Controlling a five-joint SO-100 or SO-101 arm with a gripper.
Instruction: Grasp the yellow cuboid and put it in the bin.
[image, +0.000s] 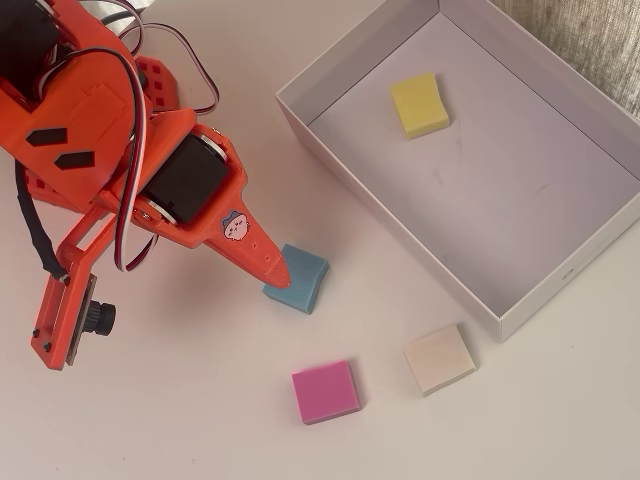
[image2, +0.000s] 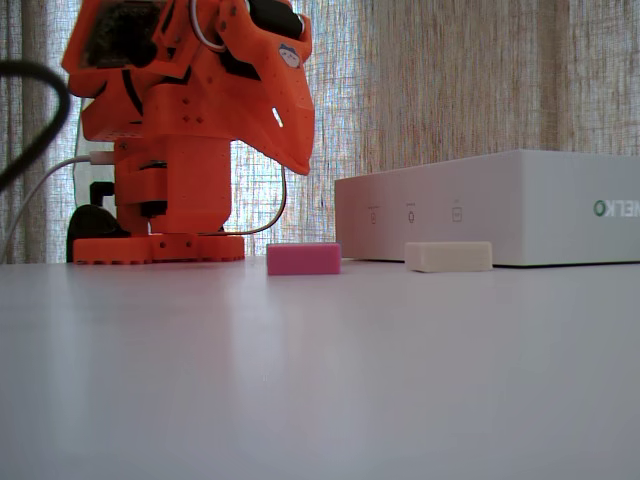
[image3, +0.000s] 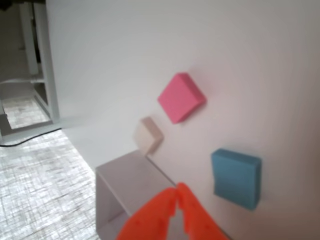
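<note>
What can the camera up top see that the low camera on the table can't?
Only the overhead view shows the yellow cuboid, lying on the floor inside the bin, and the blue block by the hand. Only the fixed view shows the curtain behind everything and the bin's outer side wall. Both show the pink block, the cream block, the bin and the orange arm.

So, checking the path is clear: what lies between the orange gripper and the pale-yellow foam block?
In the overhead view, between the gripper and the pale-yellow foam block stands only the white cardboard bin's near wall; the block lies inside.
</note>
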